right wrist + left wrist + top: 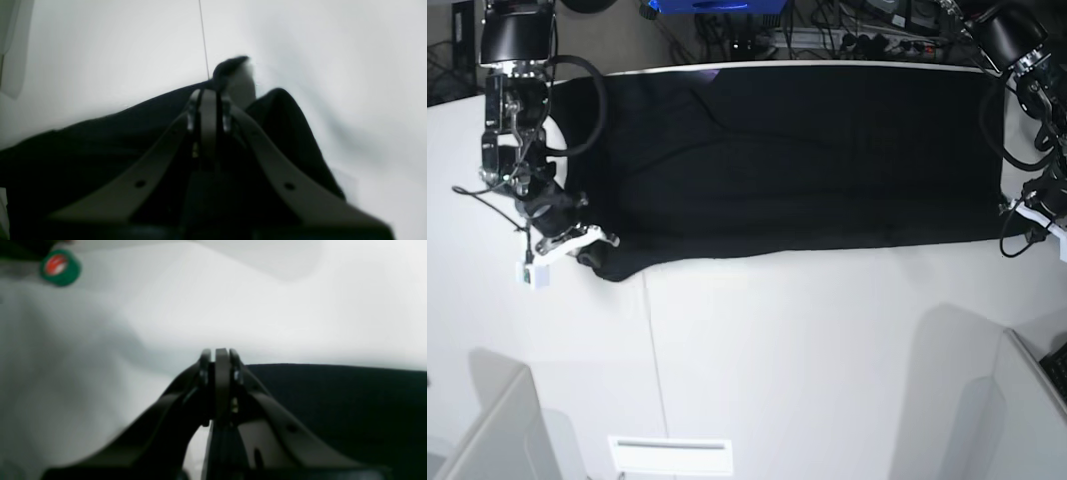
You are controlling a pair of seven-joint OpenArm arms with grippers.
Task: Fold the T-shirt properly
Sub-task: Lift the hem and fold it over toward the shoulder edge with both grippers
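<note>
T-shirt point(787, 160): black side up, spread across the far half of the white table point(807, 350); long axis runs side to side in the base view, near edge almost straight.
Shirt's end by the right arm: bunched into a small lump.
Right gripper point(208, 95): jaws pressed together, pinching black cloth at that bunched corner.
Left gripper point(220, 355): jaws pressed together at the shirt's opposite edge; whether cloth is caught between them is unclear.
Green-and-red cap point(60, 267): on the table, well apart from the shirt.
</note>
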